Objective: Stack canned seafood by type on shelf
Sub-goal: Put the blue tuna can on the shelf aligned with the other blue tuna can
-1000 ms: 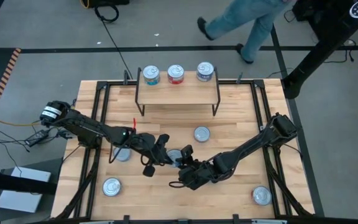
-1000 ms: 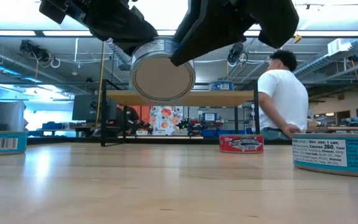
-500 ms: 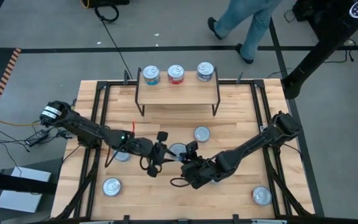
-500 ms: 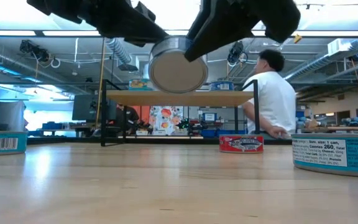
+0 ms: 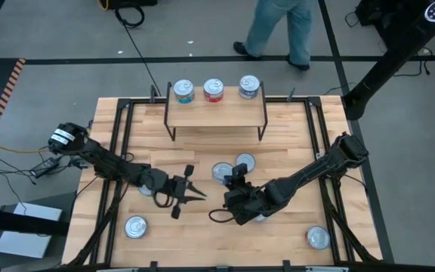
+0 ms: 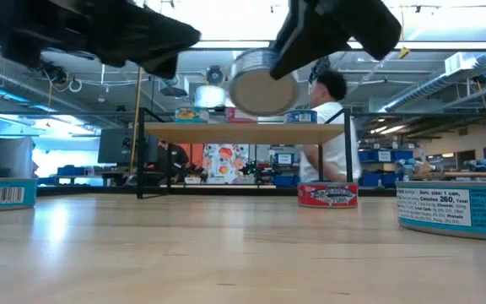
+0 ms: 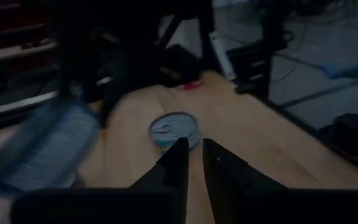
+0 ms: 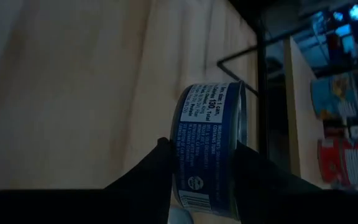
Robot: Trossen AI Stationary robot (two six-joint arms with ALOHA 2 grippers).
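The right gripper (image 5: pixel 236 178) is clamping a blue-labelled tin (image 8: pixel 211 144) in the air just before the shelf (image 5: pixel 216 112), needing level carriage onto the blue can (image 5: pixel 249 87), while the left gripper (image 5: pixel 189 189), nearly shut and empty, is hanging farther from the shelf.

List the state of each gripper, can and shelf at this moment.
right gripper: shut on the blue can.
blue can: lifted off the table, tilted.
left gripper: nearly shut, empty.
shelf: holds three cans in a row along its far edge, none stacked.
nearby can: upright on the table, untouched.
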